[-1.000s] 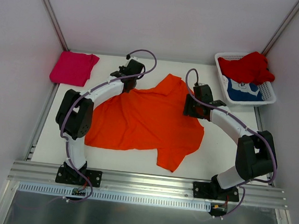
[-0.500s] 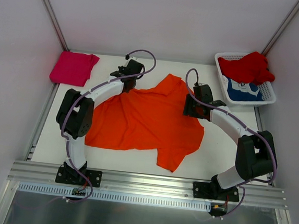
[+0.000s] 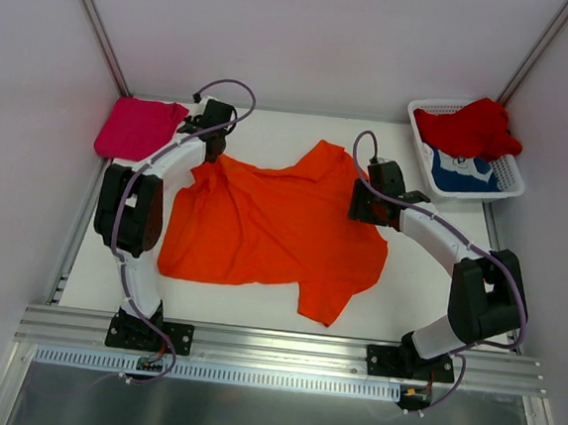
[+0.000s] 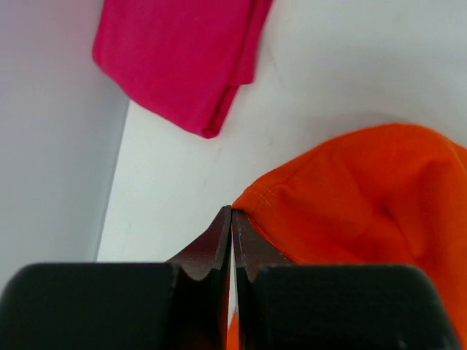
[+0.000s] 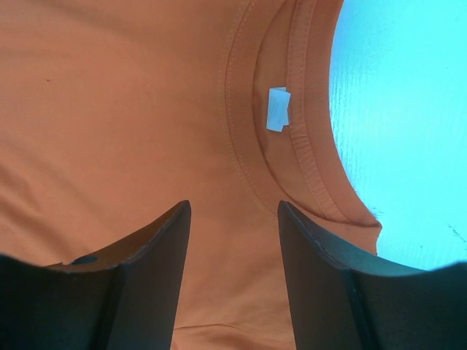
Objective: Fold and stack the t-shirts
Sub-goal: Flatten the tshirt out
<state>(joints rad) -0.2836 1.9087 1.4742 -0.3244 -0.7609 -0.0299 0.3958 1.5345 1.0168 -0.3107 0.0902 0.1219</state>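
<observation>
Right jaws over orange t-shirt [image 5: 109,95], tag [image 5: 277,109] unreadable

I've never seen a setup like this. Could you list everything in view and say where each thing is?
orange t-shirt: one, bright orange, spread rumpled in the middle of the table
magenta t-shirt: one, magenta-pink, folded, far left corner
red t-shirt: one, red, heaped in the basket's far side
blue t-shirt: one, blue with white print, basket's near side
basket: one, white lattice, far right corner
table: one, white, under everything
left arm, right arm: two, white and black, bolted at the near edge
left gripper: one, black, shut on the orange t-shirt's edge
right gripper: one, black, open, over the orange t-shirt's collar
</observation>
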